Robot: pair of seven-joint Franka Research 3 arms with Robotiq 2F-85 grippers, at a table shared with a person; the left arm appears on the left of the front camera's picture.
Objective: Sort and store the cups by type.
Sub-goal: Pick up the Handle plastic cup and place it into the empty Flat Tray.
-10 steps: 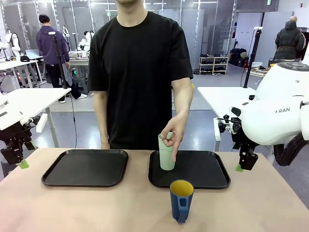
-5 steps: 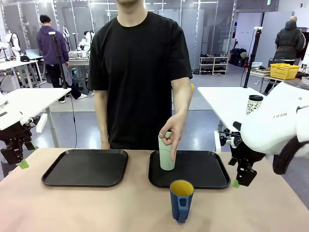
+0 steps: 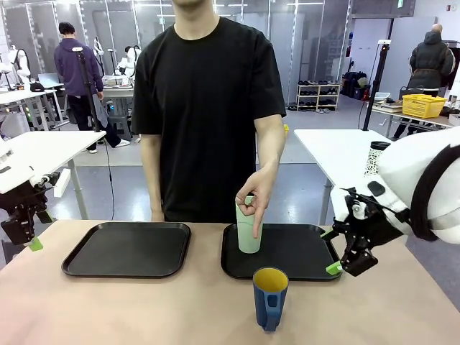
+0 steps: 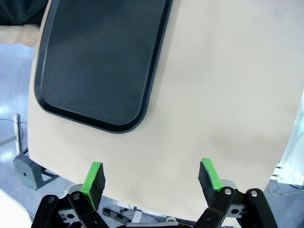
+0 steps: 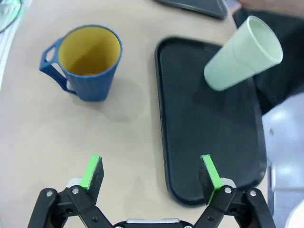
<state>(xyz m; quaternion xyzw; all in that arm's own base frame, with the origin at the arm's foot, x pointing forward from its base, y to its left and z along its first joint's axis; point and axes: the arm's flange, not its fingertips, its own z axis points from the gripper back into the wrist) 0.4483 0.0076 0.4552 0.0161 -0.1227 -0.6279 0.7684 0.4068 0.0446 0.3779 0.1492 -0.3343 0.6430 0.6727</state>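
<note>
A tall mint-green tumbler [image 3: 248, 231] stands on the right black tray [image 3: 302, 266], with a person's hand [image 3: 256, 203] beside it. The dark blue mug [image 3: 270, 296], yellow inside, sits on the table just in front of that tray, its handle facing me. My right gripper [image 3: 334, 259] hangs open and empty over the tray's right front corner. In the right wrist view the mug [image 5: 90, 61] lies ahead to the left and the tumbler [image 5: 242, 54] ahead to the right of the open right gripper [image 5: 151, 175]. My left gripper [image 4: 152, 176] is open and empty at the table's left edge.
A second black tray [image 3: 128, 248] lies bare on the left half of the table; it is the tray [image 4: 99, 61] ahead in the left wrist view. The person stands at the far edge behind the trays. Bare tan tabletop [image 3: 144, 309] spreads in front.
My right arm has swung down and inward, bringing its gripper from beside the table to the right tray's front corner. The person's hand stays by the tumbler. The left arm is still.
</note>
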